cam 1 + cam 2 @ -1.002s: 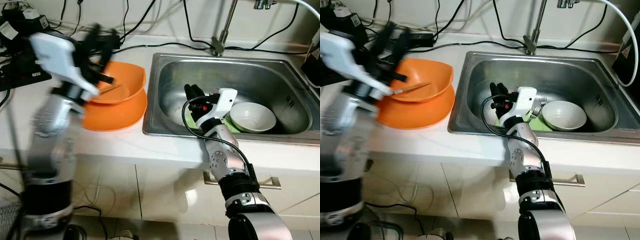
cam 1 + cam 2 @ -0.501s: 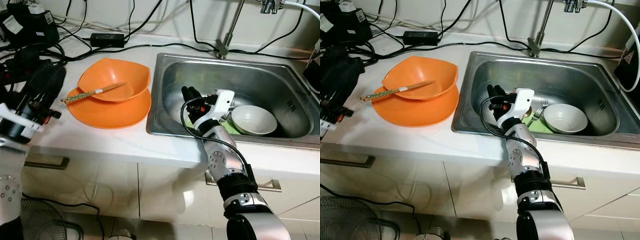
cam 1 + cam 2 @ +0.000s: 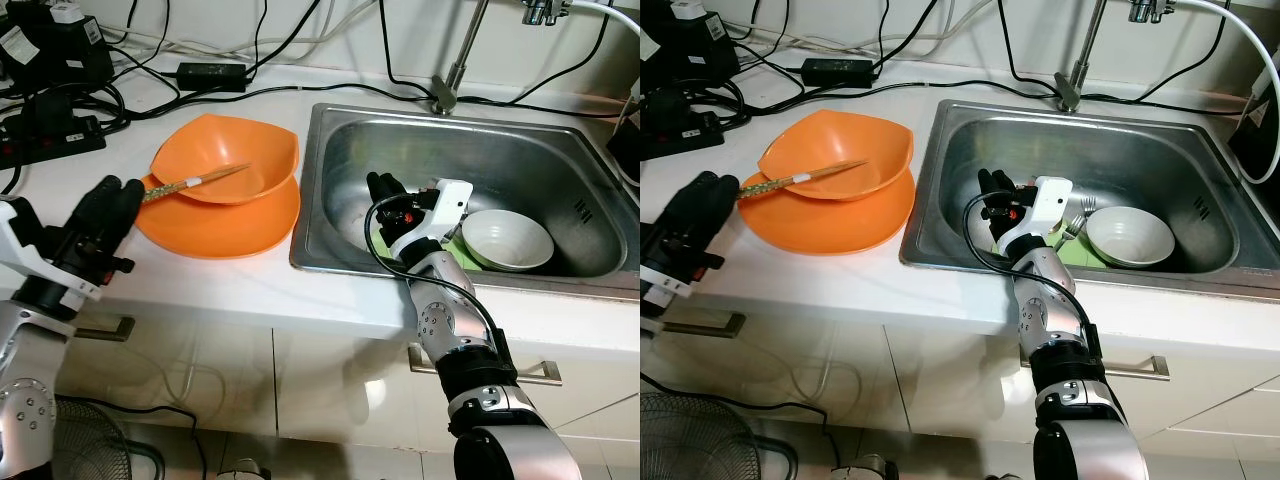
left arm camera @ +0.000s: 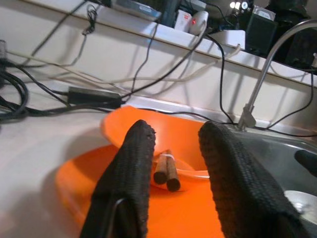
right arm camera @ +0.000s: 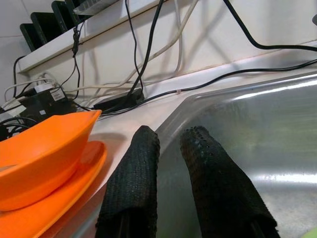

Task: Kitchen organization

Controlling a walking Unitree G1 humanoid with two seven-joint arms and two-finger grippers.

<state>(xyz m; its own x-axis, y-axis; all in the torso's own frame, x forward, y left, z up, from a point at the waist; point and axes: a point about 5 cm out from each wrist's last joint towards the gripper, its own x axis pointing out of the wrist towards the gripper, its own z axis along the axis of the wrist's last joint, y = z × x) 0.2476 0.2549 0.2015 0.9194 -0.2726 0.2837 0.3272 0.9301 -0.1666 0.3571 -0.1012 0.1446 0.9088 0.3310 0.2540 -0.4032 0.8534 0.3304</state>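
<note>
Now the left tool (image 3: pixel 108 195) sits low at the front edge of the bench, just short of the near ends of the chopsticks (image 3: pixel 195 181), its two black fingers (image 4: pixel 130 163) spread apart with nothing between them; the left wrist view looks straight down the gap at the two chopstick butts. A second ago this arm was raised and blurred over the orange dishes, half a second ago it had dropped back toward the bench's left front, and it has since crept forward again to line up on the sticks. That reads as a settled approach: the grasp itself is not yet made, and the likely next step is to ease forward and pinch the pair. The chopsticks lie slanted across the rim of the orange bowl (image 3: pixel 232 160), which rests tilted on the orange plate (image 3: pixel 225 215) beside the sink's left wall. Being thin and propped on a curved rim, they could roll or scatter if nudged off-centre. The right tool (image 3: pixel 382 190) has stayed put inside the sink (image 3: pixel 520 150), near its left front, fingers slightly parted and empty. Beside its wrist a white bowl (image 3: pixel 507 237) sits on something green, with a fork (image 3: pixel 1076 222) just next to it, all untouched, so most of the tidying remains.
</note>
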